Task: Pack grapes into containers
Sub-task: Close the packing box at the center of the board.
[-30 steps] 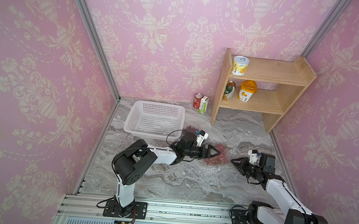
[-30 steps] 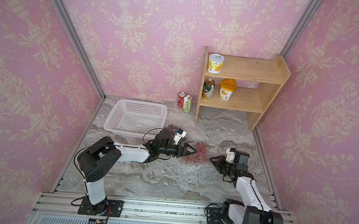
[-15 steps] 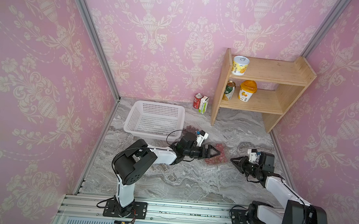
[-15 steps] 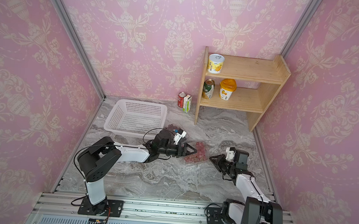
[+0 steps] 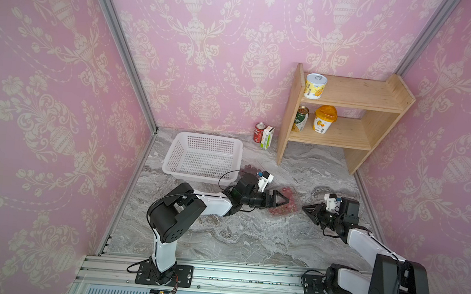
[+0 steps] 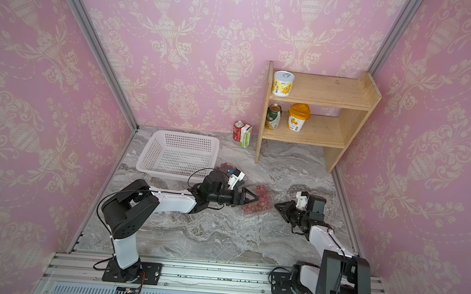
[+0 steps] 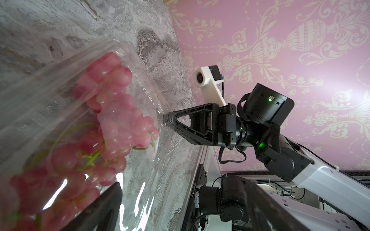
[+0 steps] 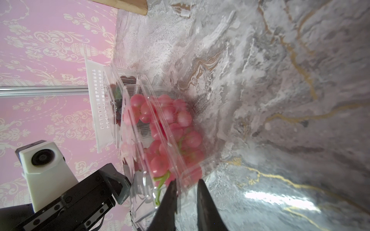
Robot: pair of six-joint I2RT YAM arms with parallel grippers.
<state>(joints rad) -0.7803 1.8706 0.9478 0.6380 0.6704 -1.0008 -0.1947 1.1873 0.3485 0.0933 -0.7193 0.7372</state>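
Behind the container (image 8: 160, 140), another (image 8: 115, 94) shows.

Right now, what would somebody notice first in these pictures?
Probably the pink grapes in a clear box on the marble floor, between the two robot arms. The left gripper is open over the box, and the right gripper points at it. Behind stand a white basket and a wooden shelf.

Marble table (image 5: 236, 234) carries white basket (image 5: 203, 158), clear container (image 5: 284, 204), wooden shelf (image 5: 343, 118).
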